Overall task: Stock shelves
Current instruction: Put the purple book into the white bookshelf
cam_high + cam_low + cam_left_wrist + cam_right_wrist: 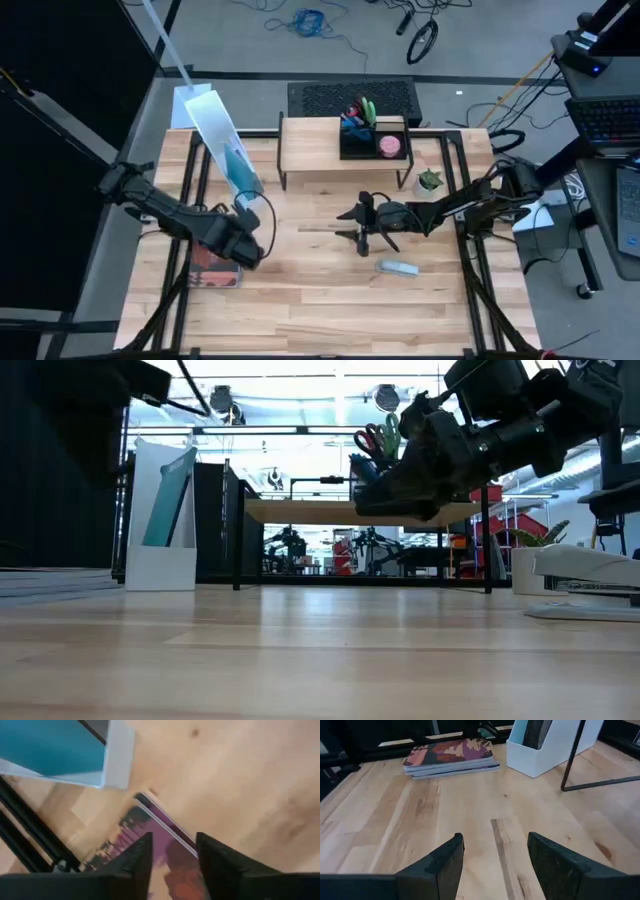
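Three books [451,756] lie beside the white file box [555,742], near the shelves [345,150].

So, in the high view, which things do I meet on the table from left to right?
Stack of books → white file box → riser → black organizer tray → stapler → small plant.

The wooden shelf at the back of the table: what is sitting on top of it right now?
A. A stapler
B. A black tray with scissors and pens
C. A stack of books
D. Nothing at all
B: in the high view the black tray, holding scissors and pens, sits on the right part of the shelf, while the books lie on the table under the left pincer.
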Motion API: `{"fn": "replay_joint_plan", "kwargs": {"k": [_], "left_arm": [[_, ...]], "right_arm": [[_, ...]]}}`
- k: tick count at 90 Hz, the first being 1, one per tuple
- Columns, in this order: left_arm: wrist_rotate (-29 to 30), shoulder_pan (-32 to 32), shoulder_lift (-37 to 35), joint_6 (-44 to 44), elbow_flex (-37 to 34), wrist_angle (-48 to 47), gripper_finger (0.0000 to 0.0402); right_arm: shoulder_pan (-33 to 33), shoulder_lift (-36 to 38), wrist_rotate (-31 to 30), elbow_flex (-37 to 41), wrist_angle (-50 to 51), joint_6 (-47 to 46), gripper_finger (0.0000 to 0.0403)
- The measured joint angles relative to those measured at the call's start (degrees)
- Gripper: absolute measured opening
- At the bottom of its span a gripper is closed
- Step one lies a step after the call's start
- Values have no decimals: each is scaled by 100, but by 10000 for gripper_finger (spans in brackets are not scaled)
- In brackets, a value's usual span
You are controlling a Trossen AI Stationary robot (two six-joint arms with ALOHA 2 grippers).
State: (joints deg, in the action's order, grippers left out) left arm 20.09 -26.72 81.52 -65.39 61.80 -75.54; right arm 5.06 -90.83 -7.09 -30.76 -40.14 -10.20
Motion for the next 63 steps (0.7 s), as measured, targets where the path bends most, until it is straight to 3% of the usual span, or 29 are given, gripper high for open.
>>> {"fn": "replay_joint_plan", "kwargs": {"k": [11, 28, 42, 63], "left_arm": [[36, -355, 0, -296, -20, 34, 187], [-195, -892, 0, -869, -524, 389, 175], [-584, -1319, 0, -1128, -1044, 843, 159], [-723, -2231, 0, -2031, -1406, 1012, 138]], "right_arm": [[99, 0, -9, 0, -29, -162, 201], [435, -186, -39, 2, -555, -544, 201], [789, -798, -39, -207, -1238, -893, 201], [1123, -1925, -33, -1281, -1230, -1030, 201]]}}
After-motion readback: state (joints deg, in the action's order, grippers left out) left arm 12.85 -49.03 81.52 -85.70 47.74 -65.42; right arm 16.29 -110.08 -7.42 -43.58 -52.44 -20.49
